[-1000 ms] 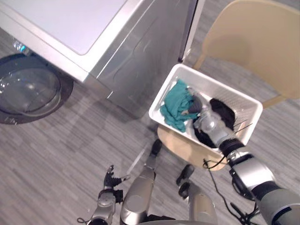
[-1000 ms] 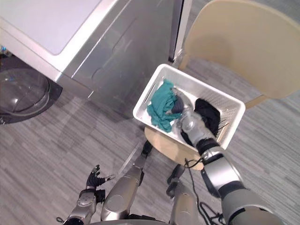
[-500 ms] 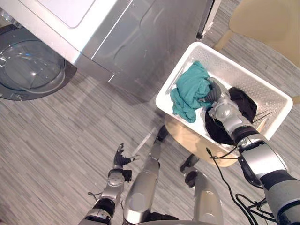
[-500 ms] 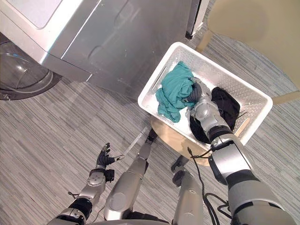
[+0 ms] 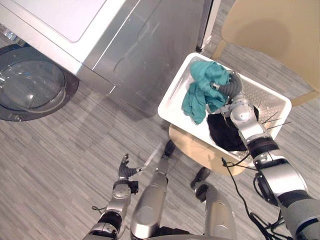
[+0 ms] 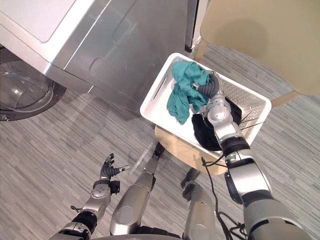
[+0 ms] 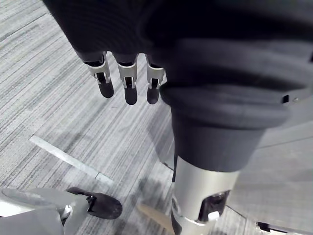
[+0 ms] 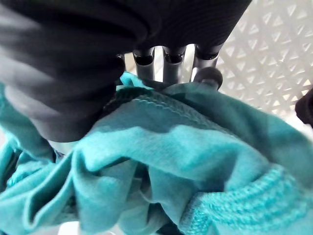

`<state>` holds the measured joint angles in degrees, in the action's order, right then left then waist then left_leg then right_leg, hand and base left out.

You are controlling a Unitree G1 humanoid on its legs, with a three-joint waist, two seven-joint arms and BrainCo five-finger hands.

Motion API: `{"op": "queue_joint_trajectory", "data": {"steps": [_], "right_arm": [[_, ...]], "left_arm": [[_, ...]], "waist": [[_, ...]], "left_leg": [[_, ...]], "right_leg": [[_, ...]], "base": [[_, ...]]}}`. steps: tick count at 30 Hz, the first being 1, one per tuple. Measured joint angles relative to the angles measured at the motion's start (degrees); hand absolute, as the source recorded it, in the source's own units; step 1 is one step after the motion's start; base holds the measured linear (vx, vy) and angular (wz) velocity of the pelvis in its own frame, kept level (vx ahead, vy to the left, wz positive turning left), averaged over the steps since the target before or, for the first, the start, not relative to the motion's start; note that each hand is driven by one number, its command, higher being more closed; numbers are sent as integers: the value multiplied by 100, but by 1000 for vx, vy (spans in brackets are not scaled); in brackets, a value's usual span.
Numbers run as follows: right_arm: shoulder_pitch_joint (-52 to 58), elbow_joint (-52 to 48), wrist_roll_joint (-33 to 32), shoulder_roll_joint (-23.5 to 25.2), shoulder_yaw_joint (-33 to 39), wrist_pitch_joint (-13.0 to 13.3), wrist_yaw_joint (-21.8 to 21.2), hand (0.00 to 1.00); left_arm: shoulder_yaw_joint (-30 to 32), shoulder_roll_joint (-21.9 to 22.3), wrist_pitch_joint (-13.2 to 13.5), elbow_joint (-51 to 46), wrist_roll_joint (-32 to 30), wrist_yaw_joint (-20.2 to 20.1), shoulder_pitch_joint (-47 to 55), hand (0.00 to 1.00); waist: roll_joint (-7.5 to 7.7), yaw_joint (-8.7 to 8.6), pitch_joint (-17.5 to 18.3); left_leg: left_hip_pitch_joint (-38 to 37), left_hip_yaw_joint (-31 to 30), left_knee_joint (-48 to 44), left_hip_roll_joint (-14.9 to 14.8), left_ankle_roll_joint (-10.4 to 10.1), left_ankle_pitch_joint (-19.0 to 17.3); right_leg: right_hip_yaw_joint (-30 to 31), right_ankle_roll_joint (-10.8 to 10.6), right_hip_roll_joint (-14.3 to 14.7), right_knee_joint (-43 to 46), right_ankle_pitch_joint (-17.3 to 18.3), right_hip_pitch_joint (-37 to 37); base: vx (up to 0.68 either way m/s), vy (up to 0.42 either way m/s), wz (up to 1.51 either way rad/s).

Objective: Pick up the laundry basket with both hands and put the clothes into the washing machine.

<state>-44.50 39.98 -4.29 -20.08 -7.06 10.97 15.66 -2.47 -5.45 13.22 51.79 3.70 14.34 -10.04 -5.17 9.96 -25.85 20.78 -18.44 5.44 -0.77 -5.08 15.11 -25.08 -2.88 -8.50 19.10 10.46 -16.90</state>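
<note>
So the teal cloth (image 5: 200, 92) is the thing in play. It's bunched up in the right hand (image 5: 229, 91), whose fingers (image 8: 166, 62) and thumb are closed round a fold of it. Most of it hangs down from the grip over the left half of the basket (image 5: 265, 96), long axis running from the hand toward the basket's near left wall. The tail end is resting in the basket.

A black cloth (image 5: 225, 134) lies in the basket just beside it, on the side nearer the robot. The basket sits on the seat of a tan chair (image 5: 270, 30), not in the hands at all, so this looks like pulling pieces out one by one rather than carrying the whole basket.

The left hand (image 5: 124, 169) is way down low over the floor (image 5: 60, 150), fingers (image 7: 129, 83) straight and relaxed, holding nothing.

What matters next, I reckon: the washer (image 5: 145, 45) is just beside the basket, but its round door (image 5: 32, 90) is round on the front, well off to the robot's left. The right hand with the cloth is the far one from it, and the empty left hand is the nearer. So it'd need a long cross-body swing or a turn of the whole robot. I can see from here that that door is open.
</note>
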Motion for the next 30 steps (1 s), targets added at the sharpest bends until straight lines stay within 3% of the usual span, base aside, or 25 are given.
{"op": "queue_joint_trajectory", "data": {"steps": [4,7,13,16,21,23,24,25,27,29,30], "right_arm": [[653,-633,-1374,627,291,169,-220,100],[1397,-1321,-2409,1288,212,353,-534,100],[2230,-2420,-3317,1892,-659,643,-1040,100],[2279,-2942,-3508,1979,-1037,710,-1263,100],[2378,-3366,-3556,1986,-1142,895,-1368,100],[2392,-3476,-3511,1967,-1148,976,-1357,100],[2364,-3475,-3429,1962,-1146,1031,-1349,100],[2324,-3465,-3368,1960,-1148,1039,-1344,100],[2266,-3449,-3220,1811,-1253,1027,-1321,100],[2264,-3428,-3038,1604,-1261,1000,-1298,100],[2254,-3400,-2926,1475,-1253,976,-1283,100]], "left_arm": [[99,-43,-105,76,-4,-59,41,0],[270,2,-183,189,-6,-73,278,0],[324,13,-235,233,5,-73,796,0],[309,-13,-270,233,10,-76,888,0],[325,-69,-252,-184,29,-15,943,0],[303,-99,-201,-612,32,18,938,0],[301,-90,-128,-1095,35,77,1016,0],[296,-52,-86,-1355,51,89,1069,0],[251,201,84,-2294,212,112,1475,0],[44,309,90,-3014,383,66,1872,0],[-32,351,94,-3281,486,41,2004,0]], "waist": [[165,-84,152],[380,-189,530],[541,-219,1249],[607,-304,1348],[612,-283,1361],[654,-367,1386],[697,-284,1412],[691,-216,1409],[335,-114,1413],[100,-114,1404],[-9,-124,1425]], "left_leg": [[-162,59,0,-36,-25,-45],[-381,234,-2,-51,-26,-63],[-829,957,11,-252,32,-307],[-904,1156,37,-358,32,-451],[-825,951,-84,-330,36,-445],[-648,745,-263,-208,62,-311],[-477,569,-375,-114,11,-273],[-377,484,-416,-86,-44,-215],[-92,32,-416,-238,-219,-11],[-57,-255,-257,-341,-366,119],[-65,-185,-83,-415,-422,-78]], "right_leg": [[7,-6,44,-59,-4,182],[90,-24,80,-266,-73,437],[736,-42,363,-1029,-500,863],[952,-7,479,-1228,-636,913],[1063,-123,456,-450,-354,749],[1651,-159,440,532,215,607],[1931,-189,475,435,465,672],[2003,-96,519,354,584,683],[1679,128,826,266,590,583],[1342,273,946,446,637,538],[1132,337,987,475,602,538]], "base": [[0,-64,-2],[45,-60,-15],[-15,-19,-60],[-87,-10,-47],[-37,-31,21],[33,-85,110],[54,-123,114],[-59,-228,78],[-143,-227,70],[-185,-215,73],[-211,-155,123]]}}
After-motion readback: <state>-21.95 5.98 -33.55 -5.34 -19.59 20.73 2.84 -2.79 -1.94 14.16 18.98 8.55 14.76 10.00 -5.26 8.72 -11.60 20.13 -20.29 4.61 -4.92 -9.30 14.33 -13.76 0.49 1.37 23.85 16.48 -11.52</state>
